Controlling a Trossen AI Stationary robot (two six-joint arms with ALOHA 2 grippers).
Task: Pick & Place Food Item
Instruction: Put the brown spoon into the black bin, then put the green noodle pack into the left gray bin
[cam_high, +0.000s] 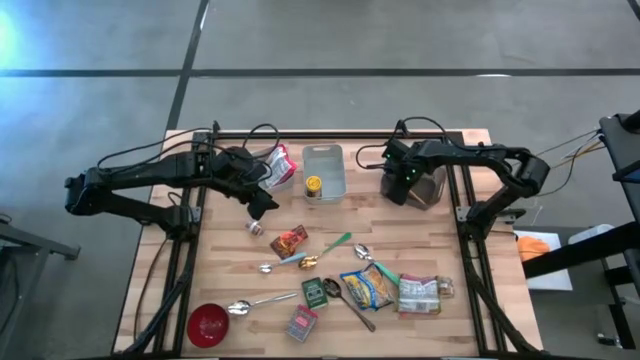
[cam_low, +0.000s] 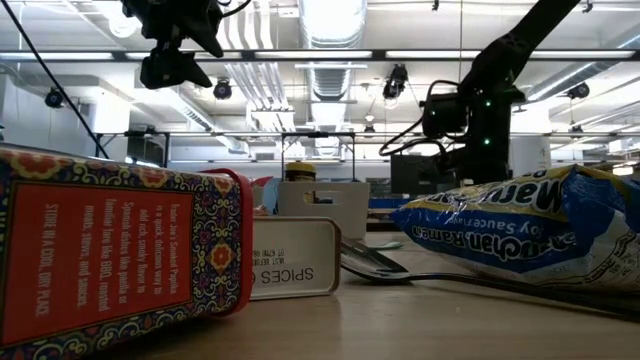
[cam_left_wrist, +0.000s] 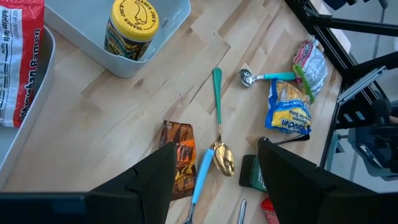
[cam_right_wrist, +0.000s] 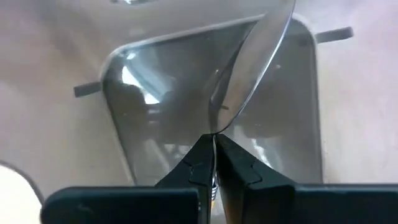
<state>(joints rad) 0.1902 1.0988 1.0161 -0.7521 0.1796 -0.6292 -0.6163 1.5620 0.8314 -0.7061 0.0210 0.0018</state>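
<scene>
**Status: Sorting Partly Complete — Most Items Still on the Table**

Placed so far: a yellow-labelled jar with a gold lid stands in the pale rectangular plastic bin at 12 o'clock on the wooden table. A red-and-white ramen packet lies in a second container just beside it, toward 11 o'clock.

Left gripper: raised above the table at about 10 o'clock, jaws apart and holding nothing. In its wrist view it faces a brown snack wrapper — judged the likeliest next pick.

Right gripper: at 1 o'clock over a clear plastic tub, closed on the handle of a metal spoon whose bowl hangs over the tub. This placement is judged near release.

Remaining, between 5 and 7 o'clock:
- blue-and-yellow ramen bag
- green-and-red food pouch
- green spice tin
- patterned red box
- red bowl
- several loose spoons

Judged less than half done.
</scene>
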